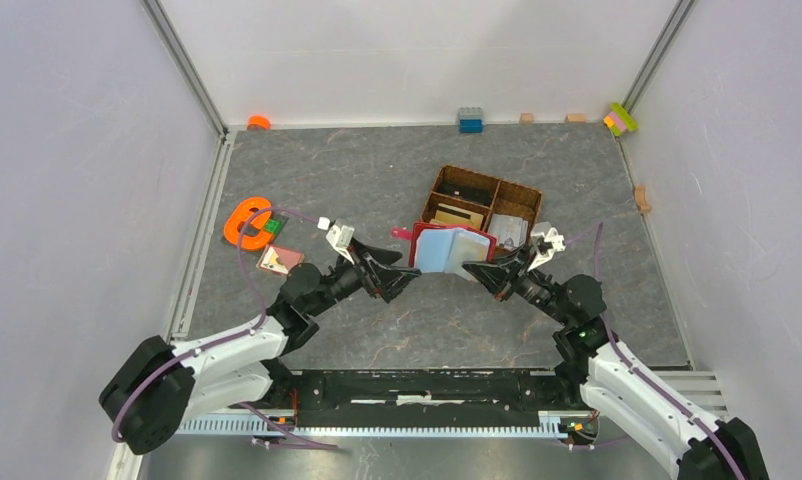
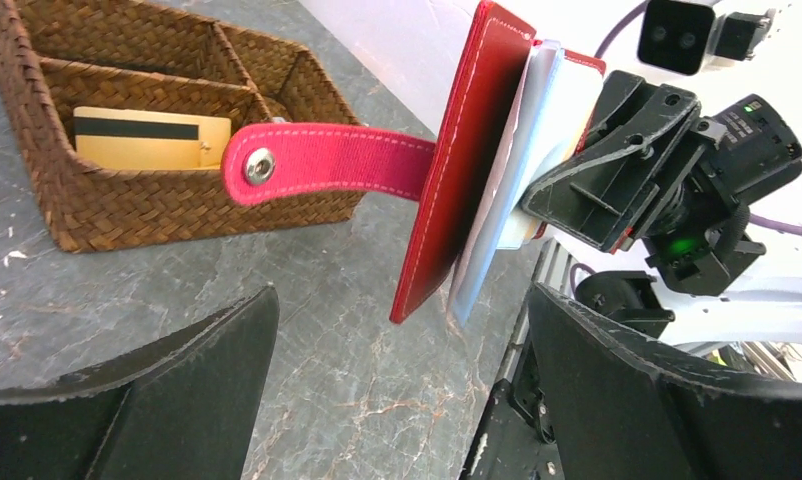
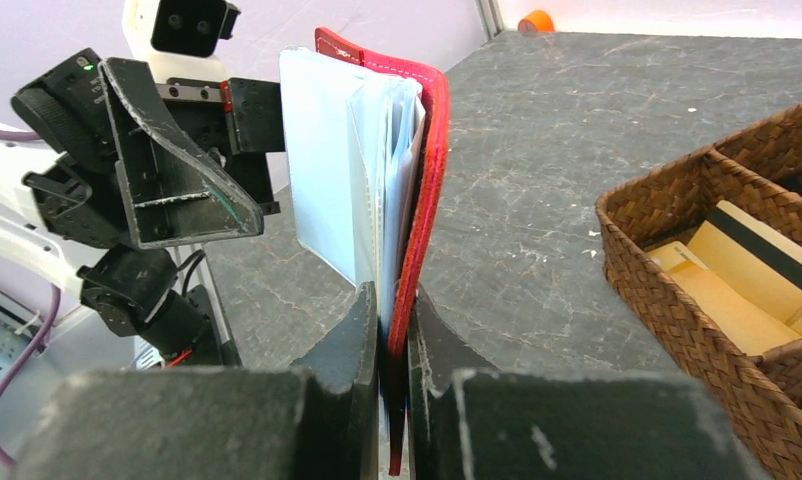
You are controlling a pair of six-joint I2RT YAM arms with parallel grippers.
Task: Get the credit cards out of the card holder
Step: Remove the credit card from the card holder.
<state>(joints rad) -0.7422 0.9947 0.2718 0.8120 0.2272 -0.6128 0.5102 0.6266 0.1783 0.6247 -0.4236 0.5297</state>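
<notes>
Card holder (image 1: 454, 250) stands open, pinched by right gripper (image 3: 394, 305); left gripper (image 1: 409, 277) gapes wide beside it, basket (image 1: 492, 180) behind.

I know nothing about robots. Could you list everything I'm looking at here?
dark red leather-like folding card holder: one, red, mid-table, held up, pale blue pages showing
brown wicker compartment basket: one, brown, behind the holder
tan black-striped card: one, tan, inside a basket compartment
orange ring-shaped plastic object: one, orange, table's left side
small toy blocks: several, mixed colours, along the far edge
left gripper: one, black, open, facing the holder
right gripper: one, black, shut on the holder's edge
</notes>
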